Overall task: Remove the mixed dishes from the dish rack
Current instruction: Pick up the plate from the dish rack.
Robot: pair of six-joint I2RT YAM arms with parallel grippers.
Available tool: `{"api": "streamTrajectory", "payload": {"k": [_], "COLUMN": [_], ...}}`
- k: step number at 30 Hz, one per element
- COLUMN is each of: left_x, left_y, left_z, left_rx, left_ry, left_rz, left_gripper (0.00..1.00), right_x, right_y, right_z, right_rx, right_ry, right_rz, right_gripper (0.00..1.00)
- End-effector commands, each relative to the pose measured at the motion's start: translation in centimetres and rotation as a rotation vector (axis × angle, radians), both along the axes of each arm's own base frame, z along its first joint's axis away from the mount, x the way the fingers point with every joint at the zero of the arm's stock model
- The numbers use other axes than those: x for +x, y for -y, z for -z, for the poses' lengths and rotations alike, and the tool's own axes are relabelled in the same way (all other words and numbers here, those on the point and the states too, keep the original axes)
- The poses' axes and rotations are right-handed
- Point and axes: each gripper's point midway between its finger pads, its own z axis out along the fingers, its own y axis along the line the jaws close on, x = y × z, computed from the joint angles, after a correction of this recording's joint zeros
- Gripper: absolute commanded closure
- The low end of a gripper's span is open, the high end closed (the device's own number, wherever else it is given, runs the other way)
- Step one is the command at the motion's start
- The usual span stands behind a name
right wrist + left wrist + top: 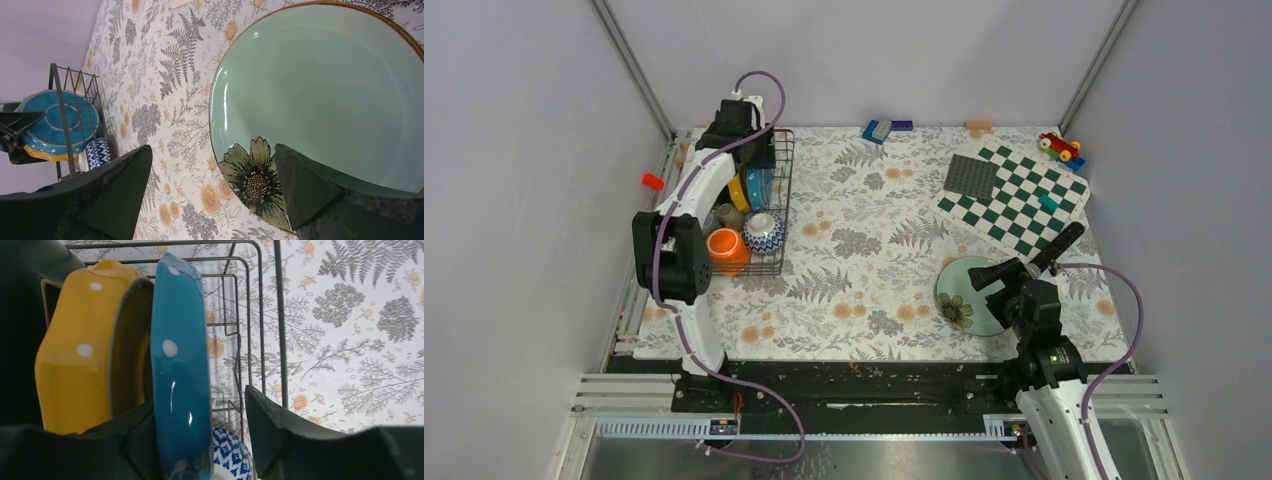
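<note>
The dish rack (781, 205) stands at the table's left, holding an orange mug (726, 248), a patterned bowl (763, 232), a grey cup (729, 215) and upright plates. My left gripper (197, 405) straddles the rim of the blue white-dotted plate (180, 365). Its left finger touches the plate and the right finger (270, 425) stands a gap away. A yellow dotted plate (85, 350) leans just left of the blue one. A pale green flower plate (325, 90) lies flat on the table at the right. My right gripper (211, 149) hovers open over its right side, holding nothing.
A green-white chequered board (1024, 205) with a dark studded square (971, 178) lies at the back right. A toy car (1060, 147), blue blocks (877, 130) and a small peach block (978, 126) sit along the back edge. A small orange piece (653, 181) lies left of the rack.
</note>
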Motion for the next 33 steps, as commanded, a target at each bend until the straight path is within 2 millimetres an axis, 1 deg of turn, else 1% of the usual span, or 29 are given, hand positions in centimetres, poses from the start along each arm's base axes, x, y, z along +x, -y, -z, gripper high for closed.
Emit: {"api": "streamTrajectory", "payload": {"k": [1, 3, 7, 10, 13, 17, 22, 24, 28, 29, 31, 33], "left_x": [1.4, 1.5, 1.7, 1.7, 1.8, 1.8, 1.7, 1.7, 1.6, 1.5, 1.5, 1.3], "left_y": [-1.1, -1.1, -1.3, -1.4, -1.3, -0.9, 0.2, 0.3, -0.1, -0.6, -1.3, -1.3], "left_z": [-1.1, -1.0, -0.8, -0.6, -1.3, -3.1, -5.8, -7.2, -10.0, -10.6, -11.7, -12.5], "left_rx": [0.051, 0.055, 0.068, 0.073, 0.068, 0.04, -0.017, -0.025, -0.014, 0.001, 0.021, 0.026], "left_ry": [0.037, 0.033, 0.027, 0.02, 0.026, 0.055, 0.108, 0.137, 0.197, 0.212, 0.242, 0.26], "left_rz": [-0.025, -0.021, -0.024, -0.024, -0.019, -0.019, 0.012, 0.014, 0.001, -0.019, -0.048, -0.044], "left_gripper": [0.5, 0.56, 0.64, 0.73, 0.8, 0.99, 1.0, 1.0, 1.0, 1.0, 1.0, 1.0], "right_x": [0.8, 0.8, 0.9, 0.9, 0.9, 0.9, 0.8, 0.8, 0.8, 0.8, 0.8, 0.8], "right_y": [0.2, 0.3, 0.4, 0.4, 0.4, 0.3, 0.3, 0.3, 0.3, 0.3, 0.2, 0.2], "right_z": [-2.1, -1.9, -1.8, -1.8, -1.8, -1.9, -1.9, -1.9, -2.0, -2.0, -2.1, -2.0], "right_rx": [-0.011, -0.016, -0.019, -0.026, -0.026, -0.026, -0.029, -0.029, -0.029, -0.029, -0.025, -0.024], "right_ry": [0.062, 0.057, 0.051, 0.047, 0.047, 0.051, 0.05, 0.05, 0.051, 0.052, 0.054, 0.052], "right_rz": [0.006, 0.009, 0.012, 0.013, 0.013, 0.007, 0.005, 0.004, 0.004, 0.003, -0.003, -0.002], "right_gripper": [0.0, 0.0, 0.01, 0.0, 0.0, 0.0, 0.0, 0.0, 0.0, 0.0, 0.0, 0.0]}}
